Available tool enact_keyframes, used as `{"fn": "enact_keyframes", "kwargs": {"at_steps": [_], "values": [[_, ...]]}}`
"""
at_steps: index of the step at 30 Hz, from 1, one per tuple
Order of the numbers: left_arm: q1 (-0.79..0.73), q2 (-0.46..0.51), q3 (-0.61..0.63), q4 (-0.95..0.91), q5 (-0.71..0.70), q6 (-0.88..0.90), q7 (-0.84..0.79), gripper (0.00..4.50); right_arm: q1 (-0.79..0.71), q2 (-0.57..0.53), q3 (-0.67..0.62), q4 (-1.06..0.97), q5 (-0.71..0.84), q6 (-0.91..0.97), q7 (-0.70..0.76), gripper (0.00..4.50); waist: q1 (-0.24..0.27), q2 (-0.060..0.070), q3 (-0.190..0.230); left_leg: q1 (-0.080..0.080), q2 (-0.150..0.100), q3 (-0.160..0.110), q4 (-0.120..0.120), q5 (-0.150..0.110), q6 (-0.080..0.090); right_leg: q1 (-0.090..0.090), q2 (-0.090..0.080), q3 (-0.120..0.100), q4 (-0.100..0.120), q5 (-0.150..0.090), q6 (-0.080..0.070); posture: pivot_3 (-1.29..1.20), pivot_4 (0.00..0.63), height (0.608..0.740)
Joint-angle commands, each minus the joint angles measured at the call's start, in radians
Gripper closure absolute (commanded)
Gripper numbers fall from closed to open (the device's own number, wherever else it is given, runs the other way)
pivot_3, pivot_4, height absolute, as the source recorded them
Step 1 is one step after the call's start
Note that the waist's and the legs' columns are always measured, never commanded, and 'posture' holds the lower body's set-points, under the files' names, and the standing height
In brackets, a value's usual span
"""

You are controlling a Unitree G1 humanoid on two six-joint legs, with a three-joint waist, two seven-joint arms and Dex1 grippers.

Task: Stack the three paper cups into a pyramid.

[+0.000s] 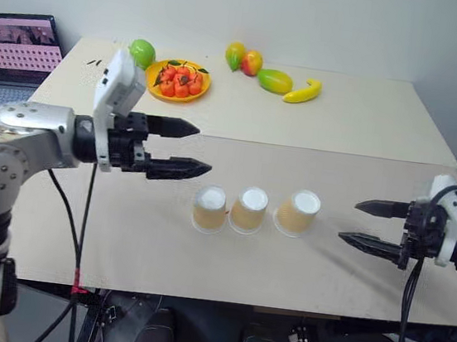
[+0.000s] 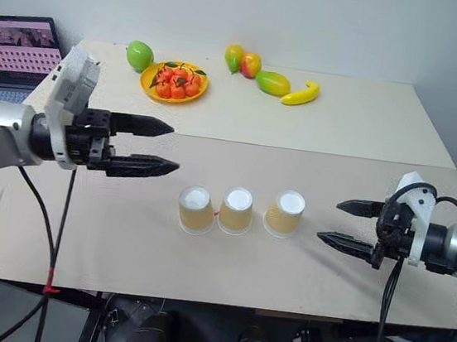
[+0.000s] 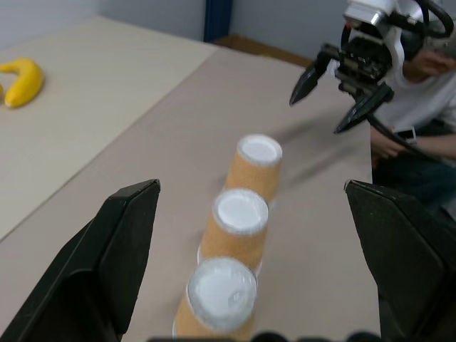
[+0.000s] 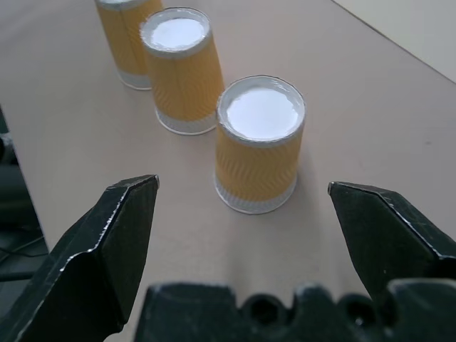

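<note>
Nearest to you, along the near part of the table point(image 1: 358, 137), stand the three paper cups in a row from left to right, all upside down with their white flat ends up. The left cup point(image 1: 209, 209) and the middle cup point(image 1: 249, 209) stand just beside each other, nearly touching. The right cup point(image 1: 298, 211) stands a little apart from them and looks slightly tilted. None is stacked on another yet.

Your left gripper point(image 1: 191, 149) hovers to the left of the row and a bit farther back, raised above the table, pointing right toward the cups. Its two black fingers are spread wide and grip nothing. In its wrist view you look down the line of three cups between those fingers.

Your right gripper point(image 1: 362, 222) hangs to the right of the row, close to the table's right edge, pointing left at the right cup. Its fingers are also spread apart and empty, clear of the cup.

On the far side of the table you see an orange plate point(image 1: 178, 80) of small red fruits, a green fruit point(image 1: 142, 52) to its left, two mangoes point(image 1: 244, 58), another mango point(image 1: 274, 81) and a banana point(image 1: 303, 92). A laptop point(image 1: 18, 49) sits off the far left corner.
</note>
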Motion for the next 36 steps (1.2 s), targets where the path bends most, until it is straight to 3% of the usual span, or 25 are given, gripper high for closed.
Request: {"fn": "enact_keyframes", "kwargs": {"at_steps": [1,19,28,31,34,36], "values": [[0.042,0.059,0.032,-0.031,-0.004,-0.021,-0.056,0.08,-0.032,0.022,0.045,0.033,-0.045,-0.074,0.007,0.0,-0.001,0.0,0.0,0.0,0.0,0.0,0.0,0.0,0.0,0.0,0.0,0.0,0.0,0.0,0.0,0.0,0.15,0.732],[0.132,0.048,0.122,-0.114,-0.045,-0.017,0.08,0.08,-0.385,0.2,0.268,0.348,-0.19,-0.207,0.059,0.0,-0.003,0.0,0.0,0.0,0.0,0.0,0.0,0.0,0.0,-0.001,0.0,0.0,0.001,0.0,-0.001,0.0,0.15,0.732],[0.153,0.053,0.126,-0.133,-0.064,-0.026,0.117,0.08,-0.424,0.233,0.286,0.381,-0.207,-0.201,0.086,0.0,-0.001,0.0,0.0,0.0,0.0,0.0,0.0,0.0,0.0,-0.001,0.0,0.0,0.001,0.0,-0.001,0.0,0.15,0.732],[0.156,0.053,0.121,-0.132,-0.063,-0.032,0.123,0.0,-0.421,0.233,0.283,0.377,-0.206,-0.194,0.085,0.65,-0.001,0.0,0.0,0.0,0.0,0.0,0.0,0.0,0.0,-0.001,0.0,0.0,0.001,0.0,-0.001,0.0,0.15,0.732],[0.155,0.048,0.117,-0.134,-0.067,-0.033,0.132,0.0,-0.42,0.236,0.279,0.369,-0.202,-0.186,0.078,1.72,-0.001,0.0,0.0,0.0,0.0,0.0,0.0,0.0,0.0,-0.001,0.0,0.0,0.001,0.0,-0.001,0.0,0.15,0.732],[0.157,0.047,0.113,-0.134,-0.066,-0.036,0.132,0.0,-0.418,0.235,0.274,0.35,-0.203,-0.184,0.064,1.84,-0.001,0.0,0.0,0.0,0.0,0.0,0.0,0.0,0.0,-0.001,0.0,0.0,0.001,0.0,-0.001,0.0,0.15,0.732]]}}
